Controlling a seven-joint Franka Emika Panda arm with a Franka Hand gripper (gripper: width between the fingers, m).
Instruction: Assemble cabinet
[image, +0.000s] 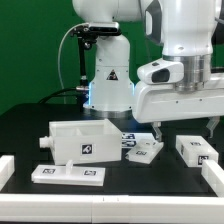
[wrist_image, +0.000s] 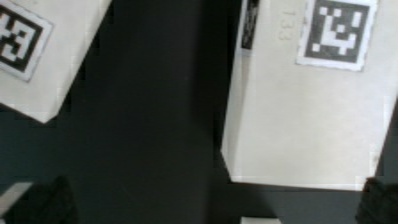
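**Progress:** judged barely begun. No cabinet part is joined to another. All lie apart on the table (image: 25, 135), so every joint appears still to be made.

**Items, exterior view:**
1. Long panel (image: 68, 174): one, lying flat at lower left.
2. Box body (image: 80, 140): one, left of centre and just behind the long panel. Its opening seems to face up.
3. Pedestal (image: 108, 85): one, upper centre.
4. Marker board (image: 129, 141): one, at centre and partly hidden by the next item.
5. Small panel (image: 146, 151): one, lying flat right of centre.
6. Gripper (image: 183, 126): one, upper right, hanging over the gap between the small panel and the block. Its fingers are spread and hold nothing. The wrist view shows the tips wide apart, with two tagged white faces and bare table between them. These are likely items 5 and 7, though which is which cannot be told.
7. Block (image: 195, 150): one, at right.

**Count:** four loose cabinet parts, none in the gripper.
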